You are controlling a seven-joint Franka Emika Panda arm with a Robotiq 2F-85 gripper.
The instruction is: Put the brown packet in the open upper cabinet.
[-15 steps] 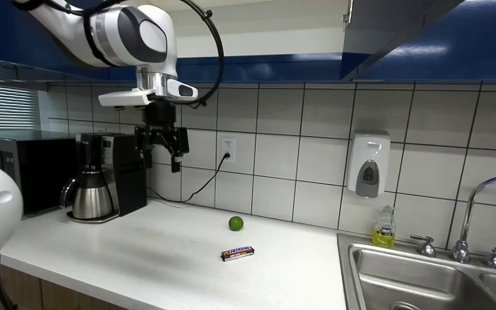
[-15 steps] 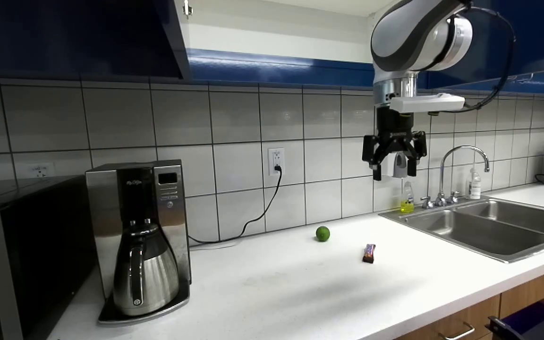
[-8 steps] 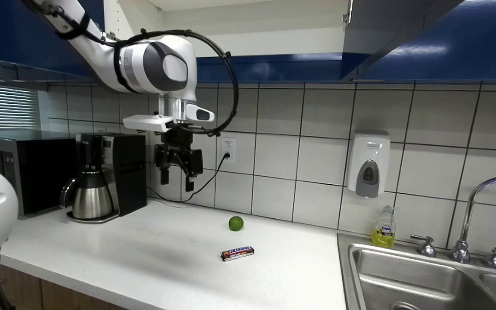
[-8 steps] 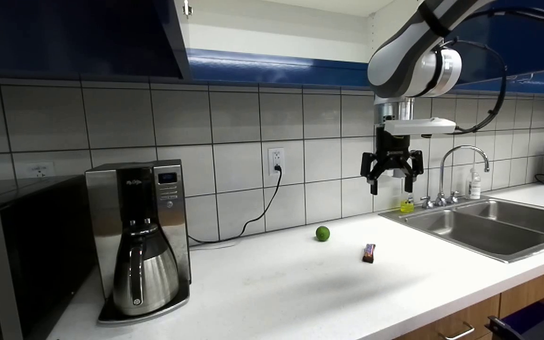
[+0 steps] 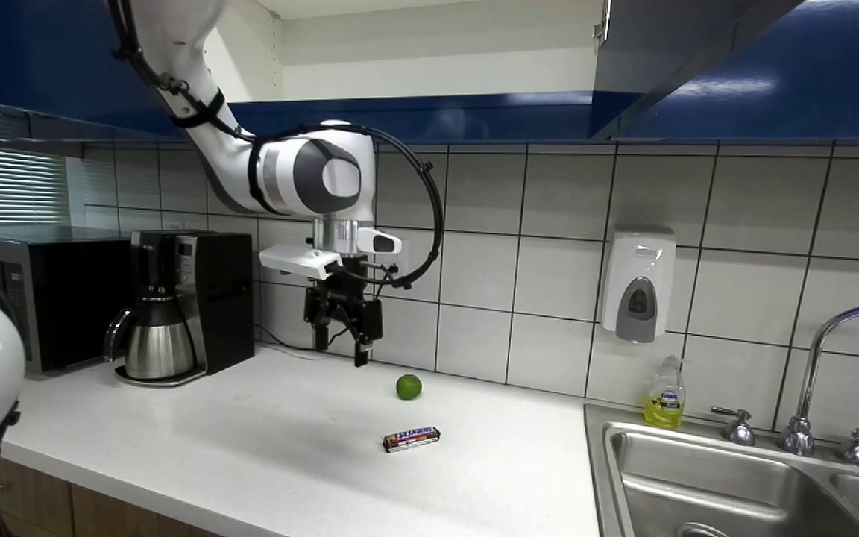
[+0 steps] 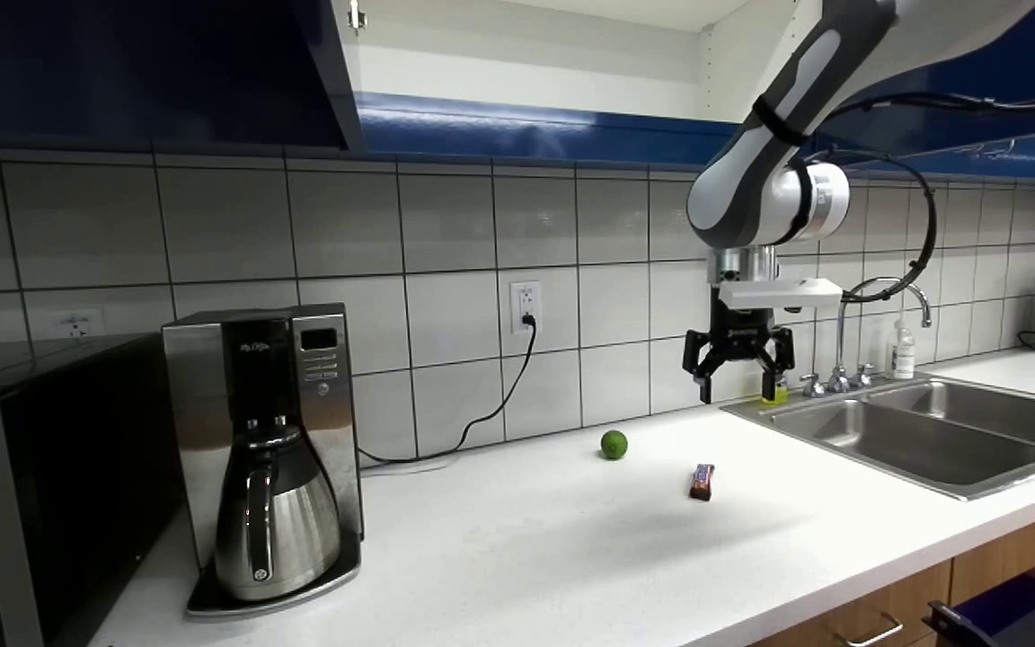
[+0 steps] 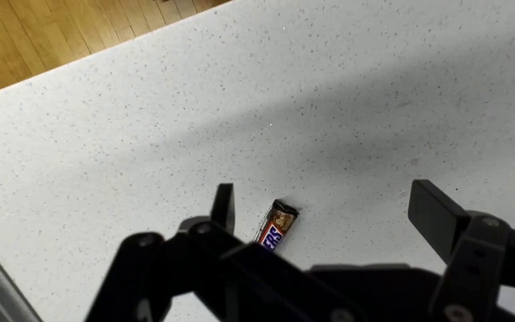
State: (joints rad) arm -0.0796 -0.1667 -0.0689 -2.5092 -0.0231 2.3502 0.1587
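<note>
The brown packet, a Snickers bar, lies flat on the white counter in both exterior views. In the wrist view the packet shows between the fingers, closer to the left one, its lower part hidden behind the gripper. My gripper points down, open and empty, above the counter and apart from the packet; it also shows in an exterior view and the wrist view. The open upper cabinet, white inside with blue doors, is above the counter in both exterior views.
A green ball lies near the packet by the tiled wall. A coffee maker and a microwave stand at one end. A metal sink with faucet and soap bottle is at the other. Cabinet doors overhang the counter.
My gripper has moved down from near the cabinet toward the counter, shifting right in an exterior view. It stays open. The packet and ball have not moved.
</note>
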